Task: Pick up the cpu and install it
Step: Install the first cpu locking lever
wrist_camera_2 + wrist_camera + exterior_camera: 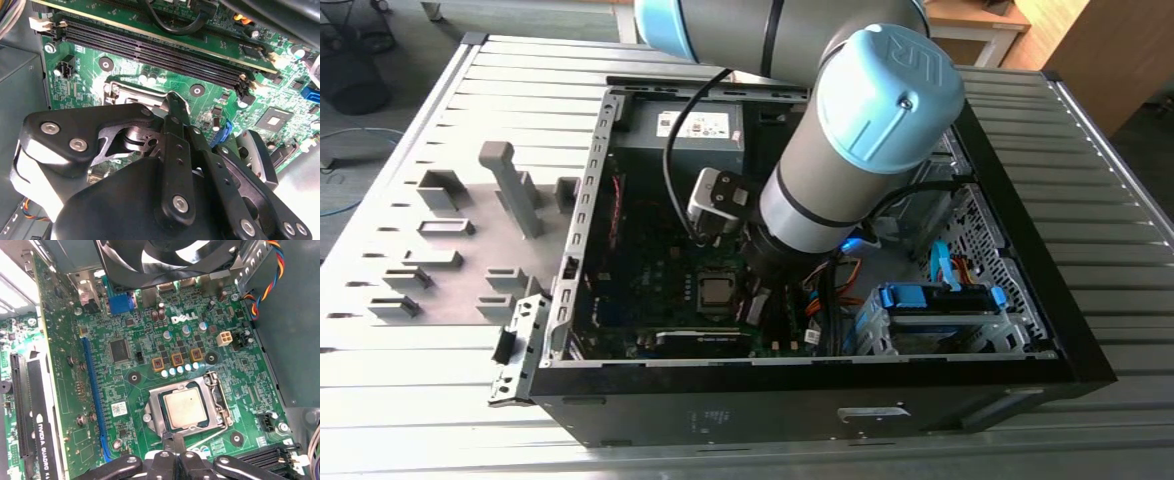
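Note:
The cpu [185, 408], a small square chip with a silvery top, lies flat in the motherboard socket, and the metal socket frame [153, 415] surrounds it. In the exterior view the cpu [716, 290] shows inside the open computer case, just off the exterior view's left of the arm's wrist. My gripper [172, 441] hovers at the socket's edge, low over the board, with its fingers together and nothing between them. Seen from behind in the second wrist view, the gripper [170, 98] tapers to a point over the socket frame [131, 86].
A black fan [165, 260] hangs over the board beyond the socket. A graphics card [40, 415] stands beside it. Memory slots [150, 50] run along the socket's other side. Grey holder blocks [454, 230] sit on the table outside the case, and a blue drive cage [934, 300] is inside it.

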Controlling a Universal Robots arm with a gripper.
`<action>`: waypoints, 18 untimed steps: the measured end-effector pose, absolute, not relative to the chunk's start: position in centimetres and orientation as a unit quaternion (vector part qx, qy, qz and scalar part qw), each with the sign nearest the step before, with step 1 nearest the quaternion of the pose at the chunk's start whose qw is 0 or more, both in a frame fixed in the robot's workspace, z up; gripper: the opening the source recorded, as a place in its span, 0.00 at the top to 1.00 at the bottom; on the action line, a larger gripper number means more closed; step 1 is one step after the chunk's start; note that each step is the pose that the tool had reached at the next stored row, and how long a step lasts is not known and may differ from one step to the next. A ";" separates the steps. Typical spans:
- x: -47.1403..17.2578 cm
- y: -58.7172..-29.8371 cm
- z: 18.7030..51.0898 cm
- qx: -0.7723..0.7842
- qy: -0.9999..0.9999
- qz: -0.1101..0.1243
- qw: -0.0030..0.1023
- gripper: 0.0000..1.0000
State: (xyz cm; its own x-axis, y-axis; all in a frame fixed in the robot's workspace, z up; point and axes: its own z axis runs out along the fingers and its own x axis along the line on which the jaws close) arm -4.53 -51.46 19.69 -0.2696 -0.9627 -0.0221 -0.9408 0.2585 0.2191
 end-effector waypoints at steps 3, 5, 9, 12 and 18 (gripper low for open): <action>-4.4 -51.5 19.7 0.601 -0.791 -0.095 0.058 0.89; -4.4 -51.5 19.7 0.600 -0.792 -0.095 0.058 0.89; -4.4 -51.5 19.7 0.599 -0.793 -0.095 0.058 0.89; -4.4 -51.5 19.7 0.598 -0.794 -0.095 0.058 0.89; -4.4 -51.5 19.6 0.597 -0.795 -0.095 0.057 0.89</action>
